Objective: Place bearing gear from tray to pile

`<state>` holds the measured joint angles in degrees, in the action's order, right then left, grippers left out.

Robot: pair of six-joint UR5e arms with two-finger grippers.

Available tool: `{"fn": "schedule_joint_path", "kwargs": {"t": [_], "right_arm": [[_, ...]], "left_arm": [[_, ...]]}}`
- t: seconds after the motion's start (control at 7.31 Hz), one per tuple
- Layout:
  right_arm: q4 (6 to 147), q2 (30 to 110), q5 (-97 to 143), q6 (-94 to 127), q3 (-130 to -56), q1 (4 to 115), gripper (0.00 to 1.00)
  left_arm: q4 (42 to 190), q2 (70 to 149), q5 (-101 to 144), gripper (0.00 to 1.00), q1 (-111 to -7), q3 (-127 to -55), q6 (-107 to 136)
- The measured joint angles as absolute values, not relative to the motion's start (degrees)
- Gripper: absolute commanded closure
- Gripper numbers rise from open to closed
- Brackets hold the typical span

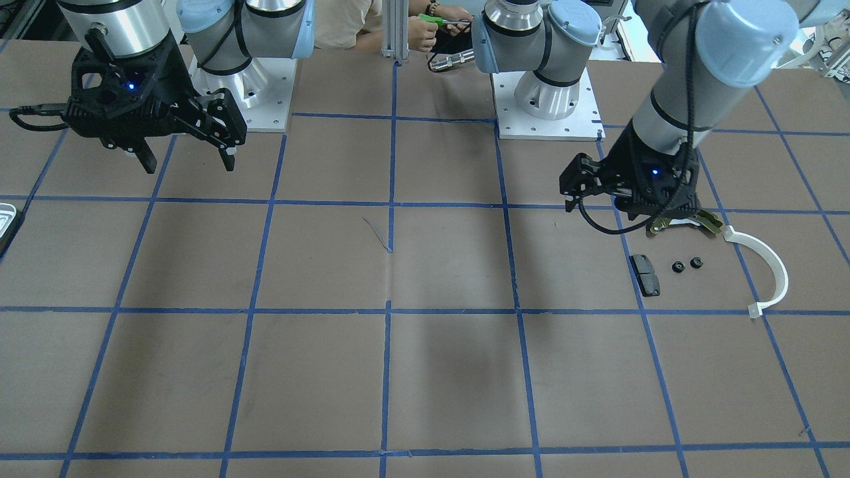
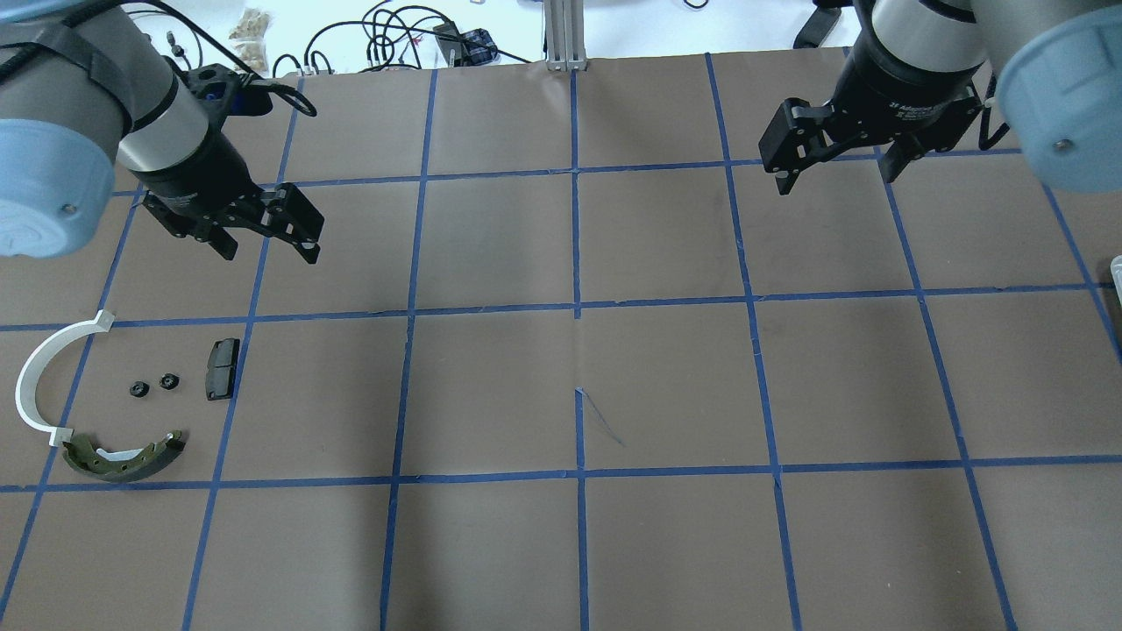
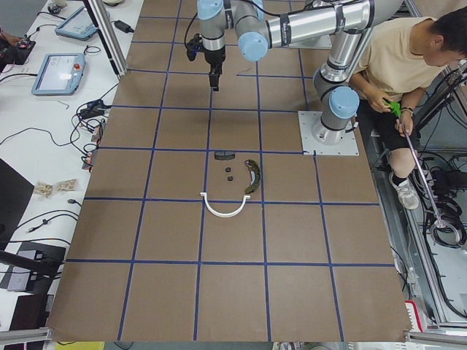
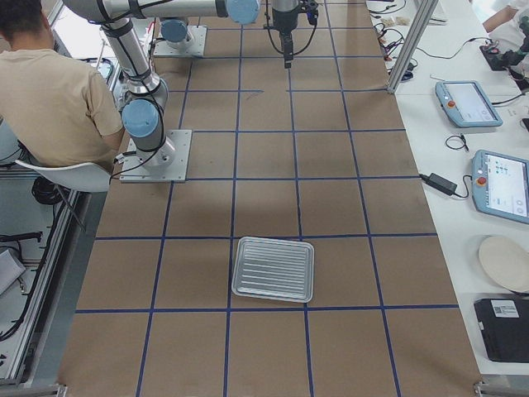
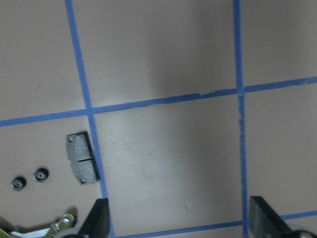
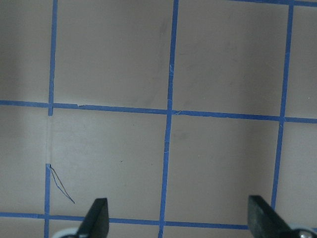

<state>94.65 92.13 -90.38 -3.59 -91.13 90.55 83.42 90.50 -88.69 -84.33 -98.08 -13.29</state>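
Two small black bearing gears (image 2: 138,389) (image 2: 169,381) lie side by side in the pile, between the white plastic arc (image 2: 35,386) and the black pad (image 2: 222,368), with the olive brake shoe (image 2: 123,460) nearer the robot. The gears also show in the front view (image 1: 678,267) and in the left wrist view (image 5: 40,174). My left gripper (image 2: 269,252) is open and empty, raised above the table just beyond the pad. My right gripper (image 2: 837,175) is open and empty, high over the right-hand squares. The silvery tray (image 4: 273,269) sits at the table's right end and shows nothing in it.
The arm bases (image 1: 548,99) stand at the robot's edge of the table. An operator (image 3: 401,65) sits beside the left base. Blue tape lines grid the brown table (image 2: 578,394). Screens and cables lie on the side bench (image 4: 488,141).
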Motion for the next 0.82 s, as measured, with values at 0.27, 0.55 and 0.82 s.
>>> {"fn": "schedule_joint_path", "kwargs": {"t": [0.27, 0.55, 0.82], "right_arm": [[94.69, 91.96, -90.35, -3.58, -91.14, 90.60, 0.00], [94.68, 91.87, -90.35, -3.60, -91.14, 90.59, 0.00], [94.68, 91.85, -90.35, -3.60, -91.14, 90.60, 0.00]], "left_arm": [[88.84, 87.67, -88.89, 0.00, -89.11, -96.59, -11.74], [94.89, 85.56, -89.06, 0.00, -90.14, -94.70, -11.65], [96.03, 85.02, -89.29, 0.00, -90.24, -94.92, -11.69]]}}
